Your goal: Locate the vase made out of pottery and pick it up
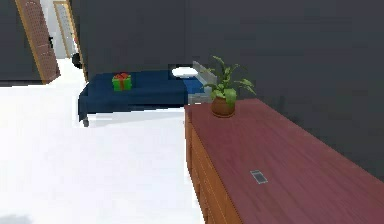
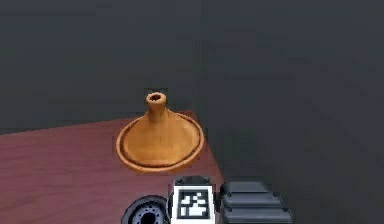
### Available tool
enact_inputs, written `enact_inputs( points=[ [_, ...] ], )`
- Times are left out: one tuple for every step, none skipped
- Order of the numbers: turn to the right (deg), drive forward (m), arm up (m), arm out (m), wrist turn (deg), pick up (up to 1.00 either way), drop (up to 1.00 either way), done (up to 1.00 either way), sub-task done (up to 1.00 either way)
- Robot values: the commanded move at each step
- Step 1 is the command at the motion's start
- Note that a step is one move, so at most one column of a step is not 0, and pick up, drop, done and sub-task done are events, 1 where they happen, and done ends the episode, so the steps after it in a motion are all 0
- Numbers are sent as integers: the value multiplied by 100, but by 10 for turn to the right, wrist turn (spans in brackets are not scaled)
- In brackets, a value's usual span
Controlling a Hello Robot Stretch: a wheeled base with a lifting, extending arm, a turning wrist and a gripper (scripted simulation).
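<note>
Forward view: camera on the robot, looking ahead and slightly down along a red-brown dresser (image 1: 290, 150) toward a blue bed (image 1: 140, 92) farther off. Arm side view: camera looking out sideways, close above a corner of wooden top (bearing a terracotta vase (image 2: 158, 135)) against a dark wall (image 2: 300, 80). Both views share the dresser's red-brown top.

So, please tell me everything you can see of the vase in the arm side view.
The vase looks like unglazed orange-brown pottery: a wide, low cone with a raised rim around its foot, narrowing to a short neck with a small dark mouth. It stands upright on the reddish wooden top, near its corner, before a dark grey wall. Only the top touches it.
</note>
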Motion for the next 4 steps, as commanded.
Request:
enact_inputs(
  points=[
    [0,0,0,28,0,0,0,0,0],
    [0,0,0,0,450,0,0,0,0],
    [0,0,0,0,450,0,0,0,0],
    [0,0,0,0,450,0,0,0,0]
  ],
)
